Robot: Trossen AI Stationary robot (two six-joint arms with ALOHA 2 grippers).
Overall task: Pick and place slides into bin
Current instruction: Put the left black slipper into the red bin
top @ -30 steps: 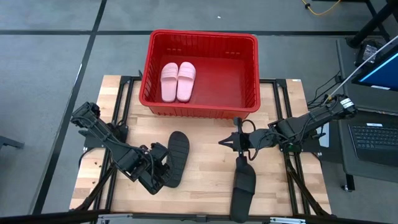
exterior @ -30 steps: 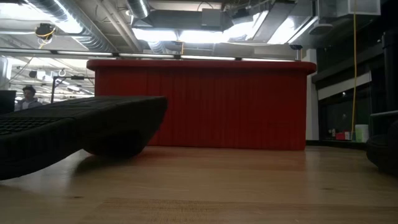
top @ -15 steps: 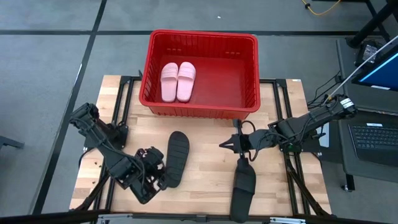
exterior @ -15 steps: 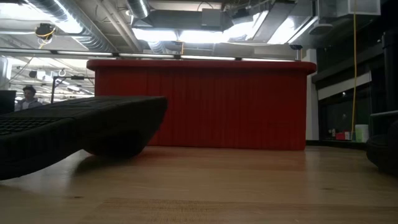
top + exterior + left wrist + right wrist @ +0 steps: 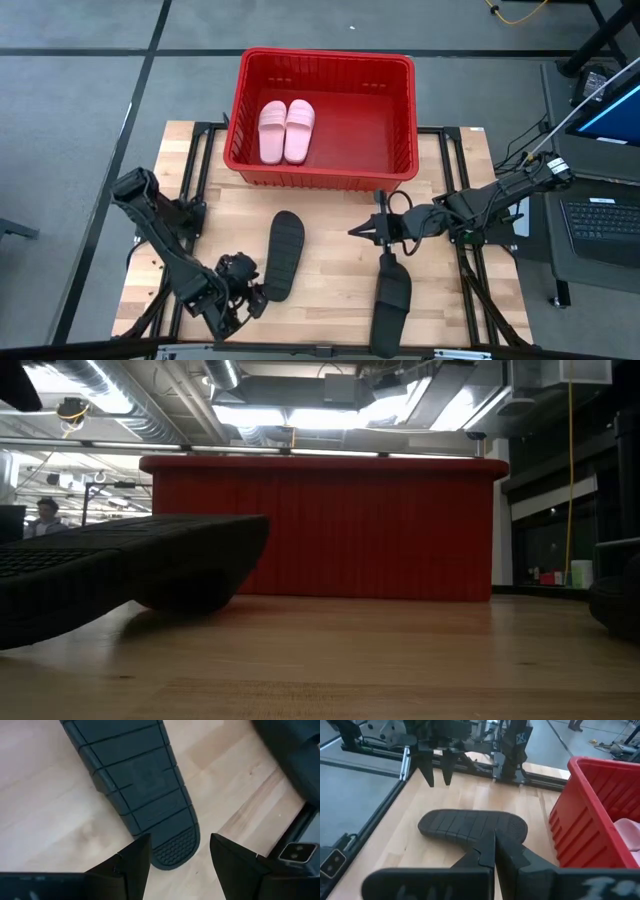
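Note:
A black slide (image 5: 283,254) lies sole-up on the wooden table; it also shows in the left wrist view (image 5: 140,775), the right wrist view (image 5: 470,825) and the low view (image 5: 130,570). My left gripper (image 5: 252,288) is open just off its near end (image 5: 175,847), touching nothing. A second black slide (image 5: 391,298) lies near the table's near edge. My right gripper (image 5: 355,232) is shut and empty, above the table between the two black slides. Two pale pink slides (image 5: 287,130) lie side by side in the red bin (image 5: 400,120).
The bin stands at the table's far edge, its wall (image 5: 320,530) filling the low view behind the slide. Bare wood (image 5: 330,270) lies between the two black slides. A person (image 5: 45,515) shows far off in the room.
My left gripper has drawn back from over the sole-up black slide toward the table's near edge. The slide lies where it was. My right arm has kept still.

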